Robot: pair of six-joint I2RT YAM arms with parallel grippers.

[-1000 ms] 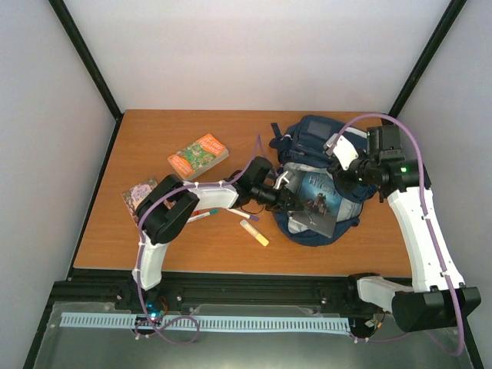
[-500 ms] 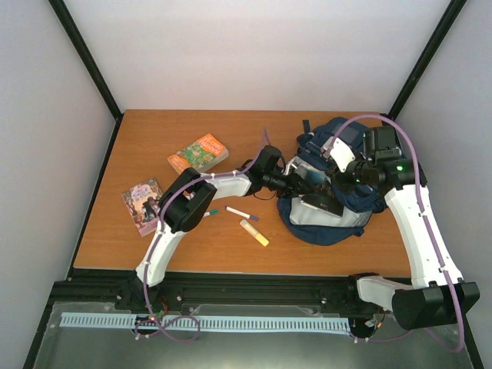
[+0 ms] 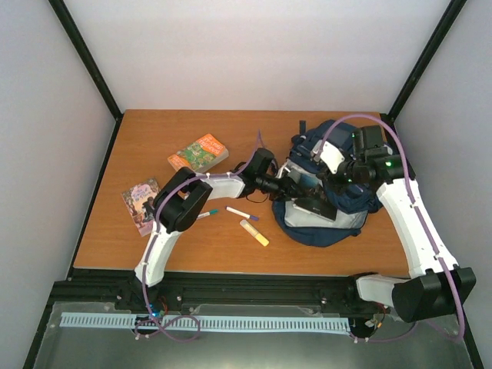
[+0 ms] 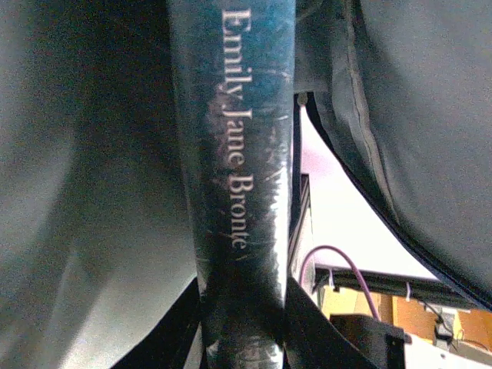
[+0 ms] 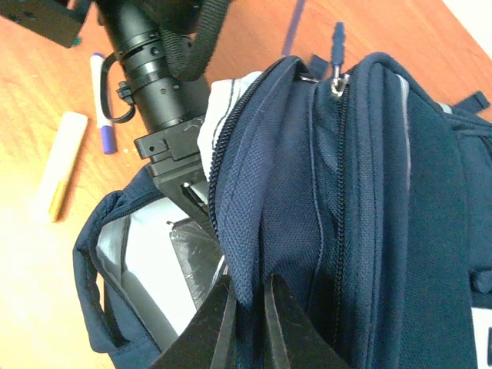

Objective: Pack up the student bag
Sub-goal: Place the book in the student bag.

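Note:
The student bag [image 3: 338, 211], navy with a pale grey lining, lies at the table's right with its main opening pulled wide. My right gripper [image 5: 247, 301] is shut on the navy edge of the opening [image 5: 254, 231] and holds it up. My left gripper [image 4: 244, 311] is shut on a dark book [image 4: 234, 138], spine lettered "Emily Jane Bronte", and reaches inside the bag between the lining walls. In the right wrist view the left gripper [image 5: 165, 146] sits at the bag's mouth with the book's corner [image 5: 196, 257] below it. From above, the book [image 3: 315, 206] shows only partly.
An orange book [image 3: 198, 154] and a purple book [image 3: 141, 201] lie on the left half of the table. A white-and-purple marker [image 3: 241, 213], a yellow stick [image 3: 254, 232] and a teal-tipped pen [image 3: 207, 214] lie just left of the bag, near the left arm.
The left gripper has pushed the dark book from lying over the opening to partly inside the bag. The right gripper has held the bag's edge nearly in place.

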